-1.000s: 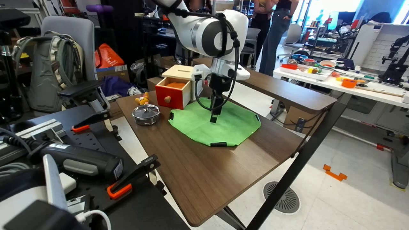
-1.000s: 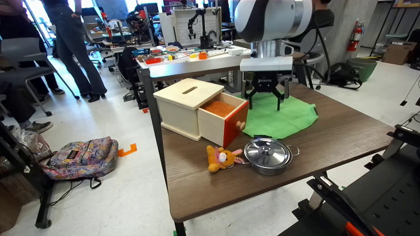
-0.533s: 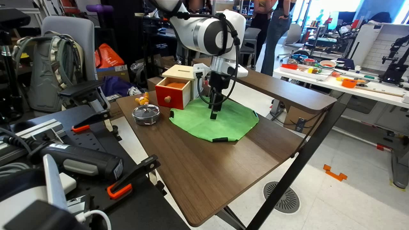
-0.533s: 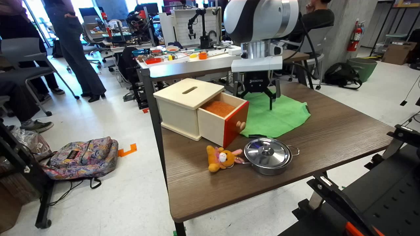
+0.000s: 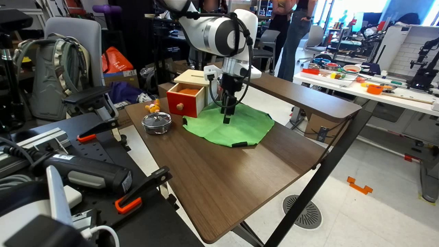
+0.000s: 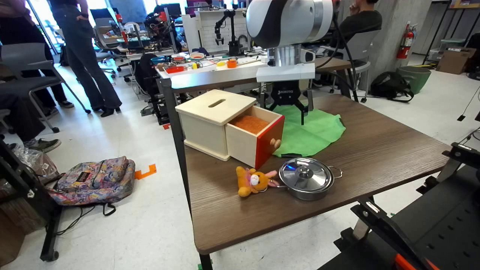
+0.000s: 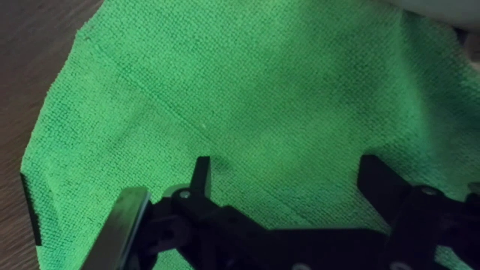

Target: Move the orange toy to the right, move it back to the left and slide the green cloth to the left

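Observation:
The orange toy is a small orange plush animal with pink ears (image 6: 245, 183). It lies on the table beside the pot and also shows in an exterior view (image 5: 153, 107). The green cloth (image 5: 247, 130) lies flat with slight ripples and dark strips on its edge; it also shows in an exterior view (image 6: 315, 140) and fills most of the wrist view (image 7: 262, 75). My gripper (image 7: 285, 157) points down with its fingertips at the cloth, wide apart, with only cloth below and between. It shows in both exterior views (image 5: 227, 118) (image 6: 287, 116); one finger is partly hidden behind the drawer.
A pale wooden box (image 6: 210, 105) with its red-fronted drawer (image 6: 270, 144) pulled out stands right beside the gripper and cloth; its drawer also shows in an exterior view (image 5: 185, 103). A lidded steel pot (image 6: 305, 180) stands close to the cloth's edge. The table (image 5: 212, 185) has open edges.
The gripper and the cloth have moved together toward the wooden box, leftward in an exterior view, and the cloth's edge has drawn back from the table's front. The toy, pot and box have not moved.

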{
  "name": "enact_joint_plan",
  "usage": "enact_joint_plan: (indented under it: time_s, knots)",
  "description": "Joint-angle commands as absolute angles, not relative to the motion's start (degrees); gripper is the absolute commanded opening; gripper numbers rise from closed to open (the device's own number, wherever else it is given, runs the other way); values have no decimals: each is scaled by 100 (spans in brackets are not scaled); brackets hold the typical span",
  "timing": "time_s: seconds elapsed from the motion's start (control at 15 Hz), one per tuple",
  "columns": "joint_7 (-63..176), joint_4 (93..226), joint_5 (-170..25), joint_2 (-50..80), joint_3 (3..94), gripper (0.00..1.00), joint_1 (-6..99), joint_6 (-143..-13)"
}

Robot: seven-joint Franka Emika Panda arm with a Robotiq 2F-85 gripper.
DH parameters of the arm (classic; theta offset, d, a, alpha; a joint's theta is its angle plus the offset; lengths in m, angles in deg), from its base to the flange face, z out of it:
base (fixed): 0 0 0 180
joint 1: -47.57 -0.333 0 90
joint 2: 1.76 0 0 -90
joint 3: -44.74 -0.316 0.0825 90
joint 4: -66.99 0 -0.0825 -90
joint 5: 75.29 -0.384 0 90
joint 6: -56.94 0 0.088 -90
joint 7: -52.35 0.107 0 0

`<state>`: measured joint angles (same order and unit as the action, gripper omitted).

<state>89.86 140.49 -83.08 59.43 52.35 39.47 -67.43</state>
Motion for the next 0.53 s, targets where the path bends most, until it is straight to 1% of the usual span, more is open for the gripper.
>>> enact_joint_plan:
  time_s: [0.0, 0.13, 0.4, 0.47]
  knots:
    - [9028, 15084, -8261, 5230, 5183, 100, 3909, -7123]
    - [8999, 15663, -8320, 4841, 5156, 100, 3916, -7502]
    - [8795, 16789, -8468, 4072, 5004, 100, 3984, -8672]
    - [8980, 15933, -8329, 4684, 5116, 100, 3961, -8181]
